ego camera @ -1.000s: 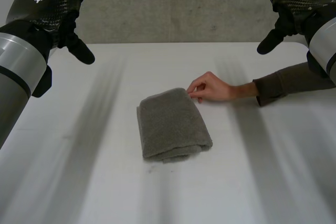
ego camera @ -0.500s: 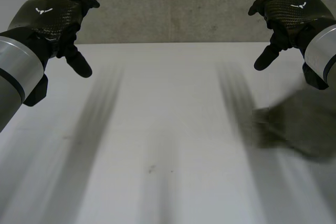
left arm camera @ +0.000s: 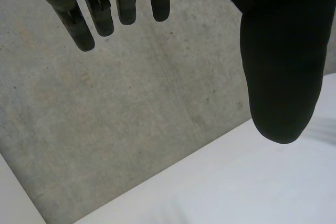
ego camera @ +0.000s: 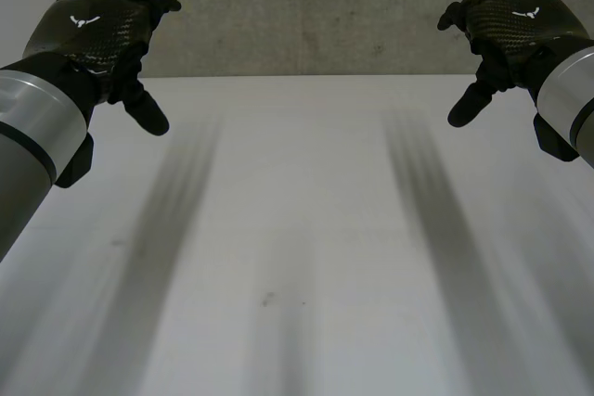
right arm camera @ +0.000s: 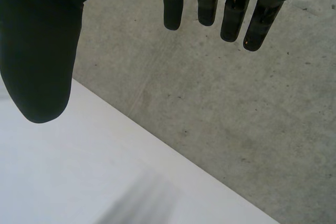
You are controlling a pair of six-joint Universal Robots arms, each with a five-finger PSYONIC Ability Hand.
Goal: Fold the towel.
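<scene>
My left hand (ego camera: 93,34) hangs in the air over the far left of the white table (ego camera: 297,229), fingers straight and thumb spread, holding nothing. In the left wrist view its fingers (left arm camera: 100,9) and thumb point past the table's far edge (left arm camera: 220,145) toward the concrete wall. My right hand (ego camera: 506,30) hovers at the same height over the far right, also open and empty. Its fingers (right arm camera: 231,9) in the right wrist view stand straight and apart from the thumb. No towel lies on the table.
A grey concrete wall (ego camera: 306,6) rises right behind the table's far edge. A small dark speck (ego camera: 267,300) marks the tabletop near the middle.
The folded grey towel and the person's hand beside it have left the table toward the right. Both my hands have sunk a little and stay open.
</scene>
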